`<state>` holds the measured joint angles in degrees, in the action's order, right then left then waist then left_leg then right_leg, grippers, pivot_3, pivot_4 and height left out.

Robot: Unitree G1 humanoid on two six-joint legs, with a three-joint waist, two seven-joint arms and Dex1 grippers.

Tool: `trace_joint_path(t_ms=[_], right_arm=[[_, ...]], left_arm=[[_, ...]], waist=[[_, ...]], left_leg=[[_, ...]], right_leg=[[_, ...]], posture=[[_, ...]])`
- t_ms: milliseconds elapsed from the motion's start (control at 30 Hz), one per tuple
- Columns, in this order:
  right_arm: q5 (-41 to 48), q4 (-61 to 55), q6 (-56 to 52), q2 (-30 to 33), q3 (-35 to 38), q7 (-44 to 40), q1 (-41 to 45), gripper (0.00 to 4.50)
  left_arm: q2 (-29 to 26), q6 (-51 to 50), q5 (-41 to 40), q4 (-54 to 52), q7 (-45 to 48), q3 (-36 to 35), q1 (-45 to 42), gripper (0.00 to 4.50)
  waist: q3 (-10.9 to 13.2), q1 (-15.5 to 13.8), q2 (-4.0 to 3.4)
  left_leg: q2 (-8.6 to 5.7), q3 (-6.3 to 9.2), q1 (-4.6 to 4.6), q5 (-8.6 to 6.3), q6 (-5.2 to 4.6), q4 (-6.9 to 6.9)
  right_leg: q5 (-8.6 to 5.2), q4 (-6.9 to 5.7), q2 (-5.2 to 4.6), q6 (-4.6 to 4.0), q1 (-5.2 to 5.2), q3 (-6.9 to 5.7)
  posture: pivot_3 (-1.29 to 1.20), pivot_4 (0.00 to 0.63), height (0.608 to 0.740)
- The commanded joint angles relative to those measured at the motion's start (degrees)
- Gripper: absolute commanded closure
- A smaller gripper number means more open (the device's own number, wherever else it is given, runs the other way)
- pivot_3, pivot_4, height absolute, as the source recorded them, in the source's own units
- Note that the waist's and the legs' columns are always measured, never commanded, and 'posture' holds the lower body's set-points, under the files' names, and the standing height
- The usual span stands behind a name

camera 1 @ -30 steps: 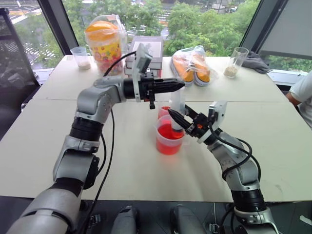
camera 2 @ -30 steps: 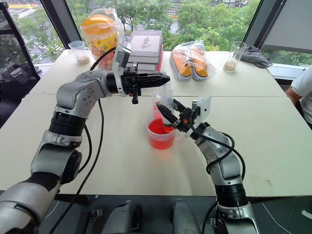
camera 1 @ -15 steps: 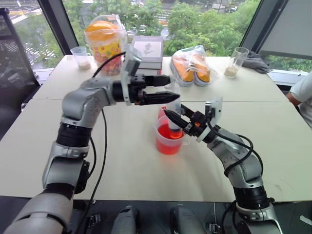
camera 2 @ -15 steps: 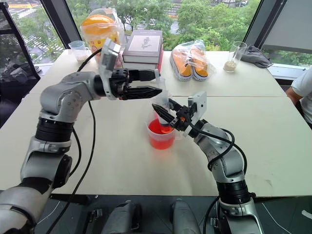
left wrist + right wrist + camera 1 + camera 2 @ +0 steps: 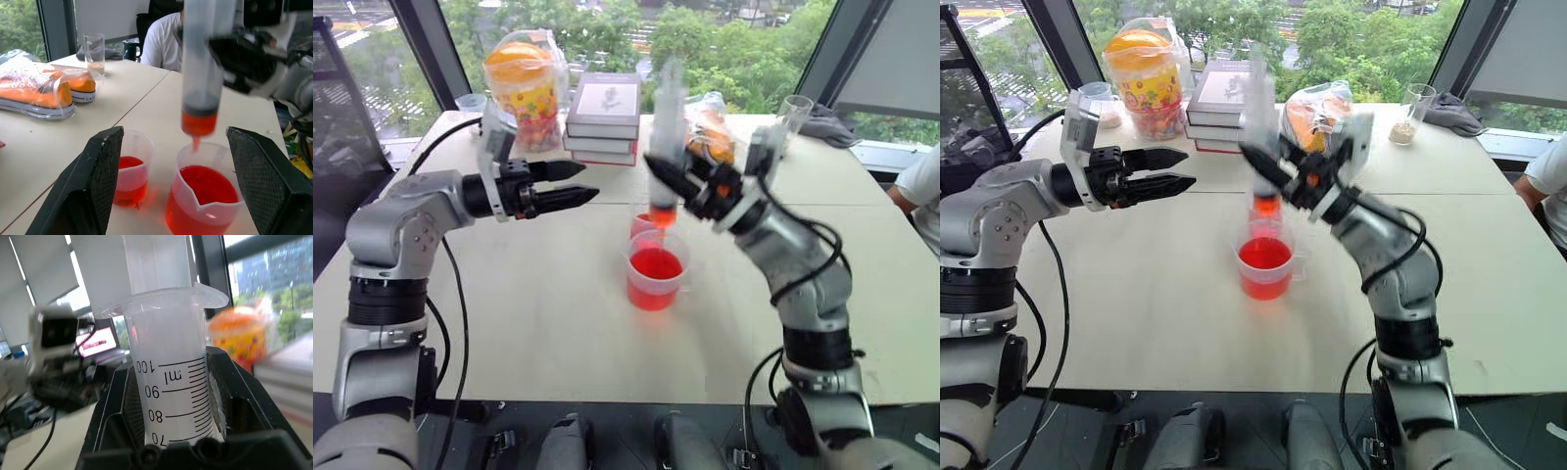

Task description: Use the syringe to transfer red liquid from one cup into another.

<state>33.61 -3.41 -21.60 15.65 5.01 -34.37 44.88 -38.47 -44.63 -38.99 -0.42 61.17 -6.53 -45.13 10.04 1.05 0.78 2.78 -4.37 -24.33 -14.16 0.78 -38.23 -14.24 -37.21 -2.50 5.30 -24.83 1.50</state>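
Observation:
My right gripper (image 5: pixel 668 182) is shut on the barrel of the clear syringe (image 5: pixel 665 132), which it holds upright. The syringe's tip hangs just above the two cups, and red liquid (image 5: pixel 198 122) fills the bottom of the barrel. The larger cup (image 5: pixel 656 276) in front is well filled with red liquid. The smaller cup (image 5: pixel 642 224) behind it holds a little. My left gripper (image 5: pixel 588 181) is open and empty, pointing level toward the syringe from the left and well apart from it. The left wrist view shows both cups between its open fingers (image 5: pixel 98 186).
At the table's far side stand an orange snack tub (image 5: pixel 522 83), a stack of books (image 5: pixel 604 108), bagged orange shoes (image 5: pixel 713 127) and two glasses of tan powder (image 5: pixel 475 116) (image 5: pixel 789 122). A person (image 5: pixel 920 191) sits at the right edge.
My right gripper has lifted the syringe up out of the larger cup. My left gripper has opened, let go of the plunger end and drawn away to the left.

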Motion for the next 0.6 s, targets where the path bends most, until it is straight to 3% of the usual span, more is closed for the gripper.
trace_joint_path(t_ms=[33, 267, 400, 600], right_arm=[[-4.07, 14.04, 10.65, -1.3, 1.68, -2.52, 7.72, 3.11], [-9.59, 32.51, 24.66, -5.09, 0.64, -7.82, 9.5, 3.11], [-11.28, 33.5, 27.74, -7.4, -0.03, -8.04, 7.0, 3.11], [-12.73, 31.85, 28.75, -8.87, -0.66, -7.18, 5.33, 3.11]], left_arm=[[-0.59, -0.17, -1.36, -3.22, -1.01, -1.56, -0.33, 1.06], [-0.46, -0.5, -2.39, -4.37, -3.28, -2.22, -1.07, 1.06], [1.22, 2.24, -0.64, 0.12, -4.76, -1.61, -5.59, 1.06], [7.6, 9.67, 5.41, 14.85, -3.24, 3.03, -18.08, 1.06]], waist=[[0.0, 0.07, 0.0], [0.01, 0.07, -0.01], [0.01, -0.02, -0.01], [0.01, -0.14, -0.01]], left_leg=[[0.01, 0.01, 0.0, 0.0, 0.0, 0.0], [0.0, -0.04, -0.1, -0.01, -0.01, 0.12], [0.0, -0.02, -0.11, 0.01, 0.01, 0.1], [-0.04, -0.05, -0.07, 0.02, 0.03, 0.0]], right_leg=[[0.0, 0.0, 0.02, 0.0, 0.0, 0.0], [0.0, 0.1, -0.02, 0.0, -0.08, 0.0], [0.0, 0.05, -0.03, 0.01, -0.1, -0.01], [0.02, 0.0, -0.04, 0.02, -0.03, -0.01]], posture=[[0.0, 0.15, 0.74], [0.0, 0.15, 0.74], [0.0, 0.15, 0.74], [0.0, 0.15, 0.74]])
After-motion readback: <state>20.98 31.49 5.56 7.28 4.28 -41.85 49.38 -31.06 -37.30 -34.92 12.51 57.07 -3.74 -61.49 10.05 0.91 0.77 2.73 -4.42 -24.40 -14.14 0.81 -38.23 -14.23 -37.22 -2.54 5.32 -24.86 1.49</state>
